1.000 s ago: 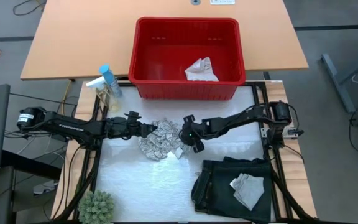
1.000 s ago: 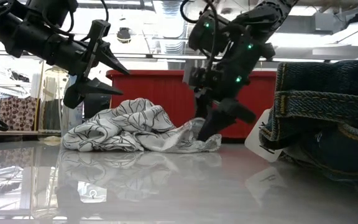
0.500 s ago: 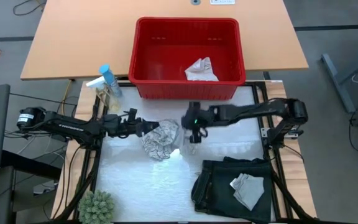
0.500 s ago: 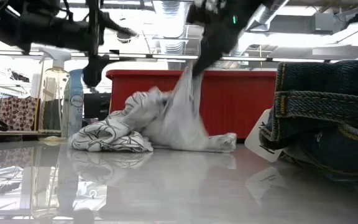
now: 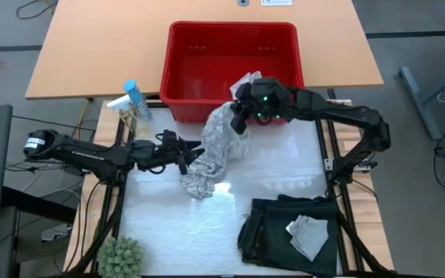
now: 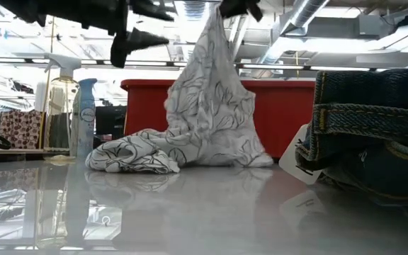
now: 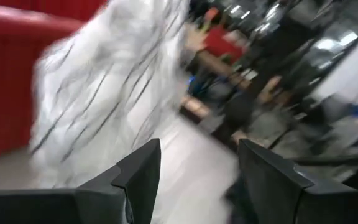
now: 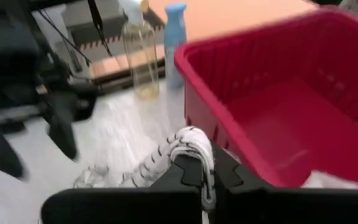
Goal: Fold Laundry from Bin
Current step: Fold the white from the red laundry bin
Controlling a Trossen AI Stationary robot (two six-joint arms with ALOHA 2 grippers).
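Above the bin's (image 5: 207, 110) front rim, my right gripper (image 8: 191, 169) pinches the leaf-patterned cloth (image 5: 215, 147), its tail trailing onto the white table (image 5: 168, 224). My left gripper (image 5: 194, 152) hangs spread beside it, holding nothing. Its wrist view is blurred but readable.

right arm: reaches in from the table's right side, bent at the elbow, wrist raised high near the table's far edge
right gripper (image 5: 240, 117): fingers clamped together on a fold of the leaf-patterned cloth (image 5: 215, 147), lifted well above the table
left arm: stretched high across from the left side
left gripper (image 5: 194, 151): fingers spread apart, holding nothing, just beside the hanging cloth
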